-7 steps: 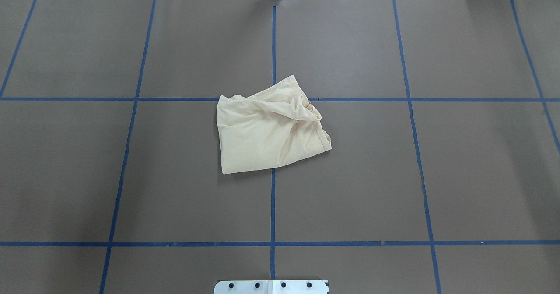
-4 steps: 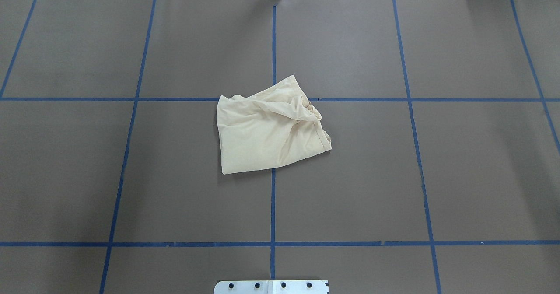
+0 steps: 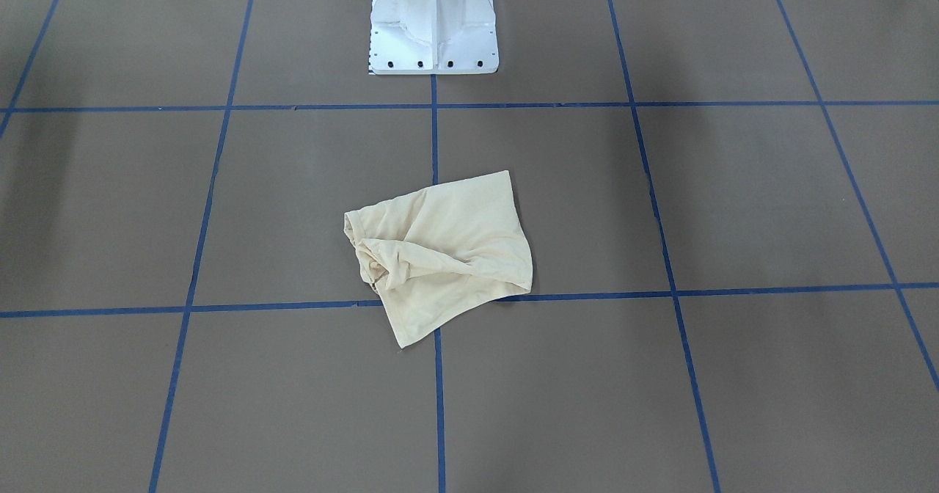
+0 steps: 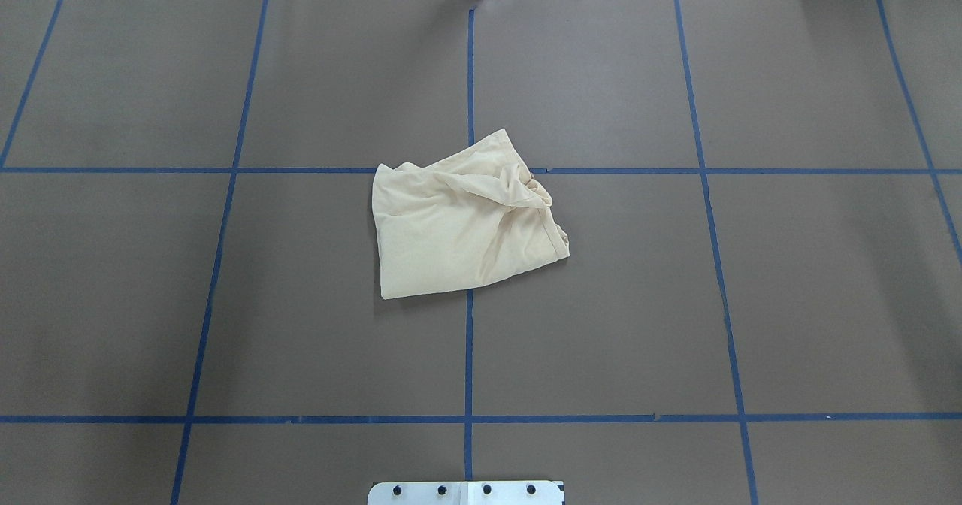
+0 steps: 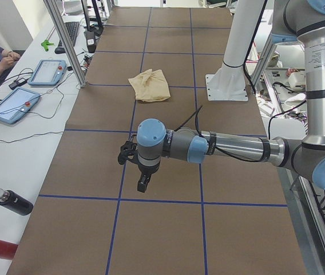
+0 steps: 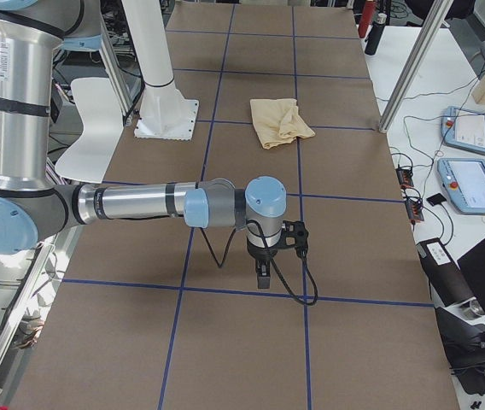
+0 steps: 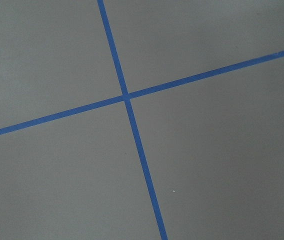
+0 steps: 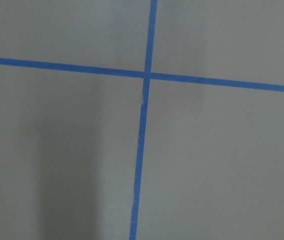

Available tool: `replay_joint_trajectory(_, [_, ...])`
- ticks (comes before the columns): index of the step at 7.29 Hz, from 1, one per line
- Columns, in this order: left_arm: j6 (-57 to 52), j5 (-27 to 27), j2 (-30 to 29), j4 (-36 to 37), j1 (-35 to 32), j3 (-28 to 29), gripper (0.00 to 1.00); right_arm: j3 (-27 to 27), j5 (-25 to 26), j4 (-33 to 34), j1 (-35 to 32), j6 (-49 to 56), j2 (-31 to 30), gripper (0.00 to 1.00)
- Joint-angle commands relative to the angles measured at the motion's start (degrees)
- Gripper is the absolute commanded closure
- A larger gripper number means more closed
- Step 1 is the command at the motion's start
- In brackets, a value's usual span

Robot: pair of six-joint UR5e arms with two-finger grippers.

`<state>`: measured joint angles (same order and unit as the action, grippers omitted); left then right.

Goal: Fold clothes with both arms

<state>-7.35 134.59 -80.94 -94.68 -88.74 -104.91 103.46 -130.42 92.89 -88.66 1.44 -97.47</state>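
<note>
Left jaws: the left gripper (image 5: 139, 172) shows only in the left side view, low and left of the middle of that frame, pointing down over the table (image 5: 168, 229). I cannot tell if the jaws are open or closed; nothing hangs from it.
Right jaws: the right gripper (image 6: 264, 265) shows only in the right side view, a little below the middle of the frame. Also here I cannot tell the jaw state; no cloth is in it.
Wrist cameras: both see only brown surface and a crossing of blue tape lines (image 7: 126, 96), no fingers and no cloth.
T-shirt: the T-shirt (image 4: 458, 223) lies alone at the middle of the overhead frame, well apart from both grippers, as a compact bundle with a twisted bunch at its right part.
Change: compared with the overhead views of one second and half a second ago, the bundle keeps the same outline and place. I judge that no fold is in progress now.
Hidden: the print, the neck label and the sleeves are not visible. Both arms are outside the overhead and front views.
</note>
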Motion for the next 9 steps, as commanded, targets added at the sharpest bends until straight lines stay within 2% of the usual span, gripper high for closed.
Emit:
replay_joint_trajectory(1, [-0.03, -0.03, 0.08, 0.02, -0.03, -0.55, 0.00, -0.01, -0.01, 0.01, 0.42, -0.04, 0.00, 0.00])
replay_joint_trajectory(9, [-0.03, -0.03, 0.08, -0.07, -0.03, -0.64, 0.00, 0.07, -1.15, -0.52, 0.59, -0.12, 0.00, 0.00])
